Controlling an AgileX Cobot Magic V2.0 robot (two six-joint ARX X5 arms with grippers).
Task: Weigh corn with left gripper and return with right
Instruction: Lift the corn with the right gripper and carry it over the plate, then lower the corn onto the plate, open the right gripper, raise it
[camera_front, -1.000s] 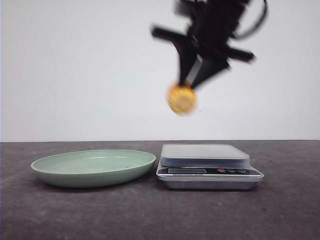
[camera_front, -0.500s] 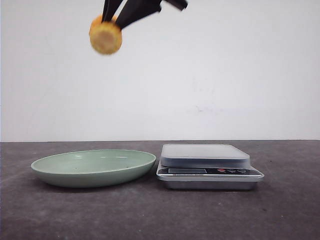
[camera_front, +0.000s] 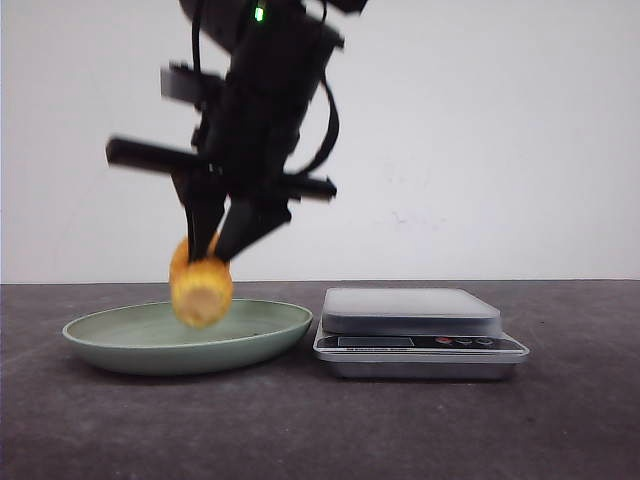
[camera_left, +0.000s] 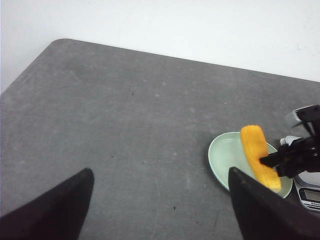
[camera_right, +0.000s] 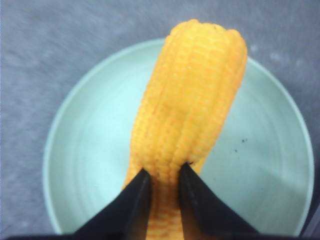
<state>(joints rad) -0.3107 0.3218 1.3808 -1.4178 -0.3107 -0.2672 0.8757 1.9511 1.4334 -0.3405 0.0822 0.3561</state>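
Above the green plate (camera_front: 120, 345), the right gripper (camera_front: 222, 250) clamps the corn (camera_front: 200, 288) low for its return beside the scale (camera_front: 410, 312); the left gripper (camera_left: 160, 210) waits apart, fingers spread.

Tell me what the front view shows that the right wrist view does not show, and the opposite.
Of these two, only the front view shows the scale, its platform bare, and the right gripper's arm. Only the right wrist view shows the kernel rows along the corn and the dark specks in the plate. Both show the gripper holding the corn above the green plate.
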